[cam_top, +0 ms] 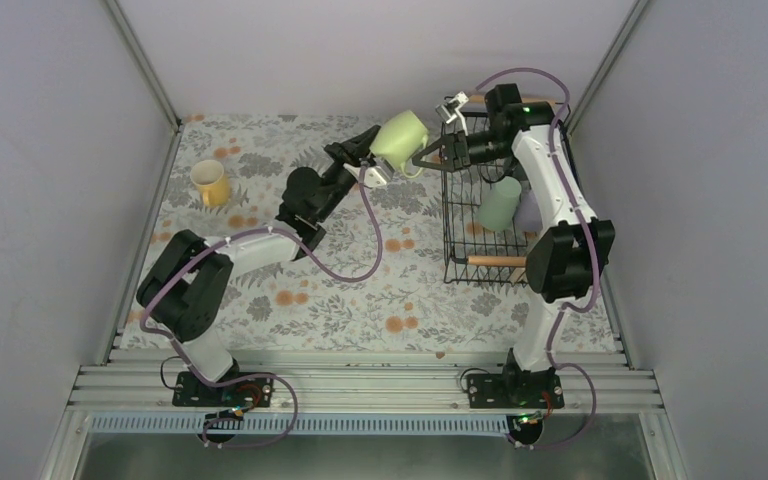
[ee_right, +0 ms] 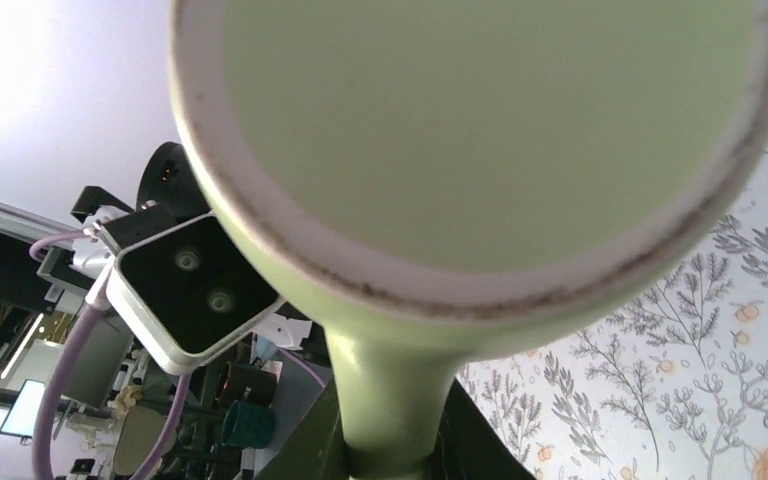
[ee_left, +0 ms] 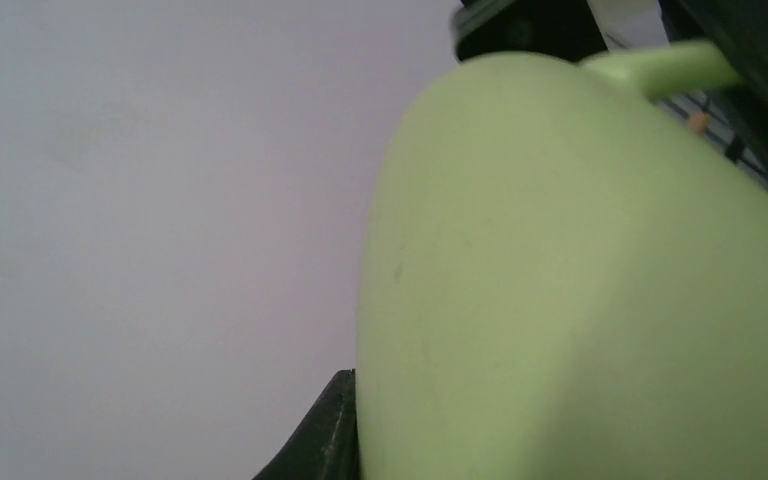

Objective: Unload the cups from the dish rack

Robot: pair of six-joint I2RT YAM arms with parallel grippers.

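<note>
The pale green mug (ee_left: 580,280) fills the left wrist view, against one dark finger (ee_left: 326,440); whether the left end effector (cam_top: 370,158) has clamped it I cannot tell. In the right wrist view the right end effector (ee_right: 390,445) is closed on its handle (ee_right: 388,385). From above, the mug hangs just left of the dish rack (cam_top: 448,210), over the worktop (cam_top: 360,300). If the right releases before the left grips firmly, the mug could drop.

A light green cup (ee_left: 580,300) looms close and fills the right half of the view, seen side-on. Its handle (ee_left: 665,62) sticks out at the cup's top right. One of the dark fingers (ee_left: 328,435) lies against the cup's lower left edge. Left of the cup is a pale wall (ee_left: 140,220).
</note>
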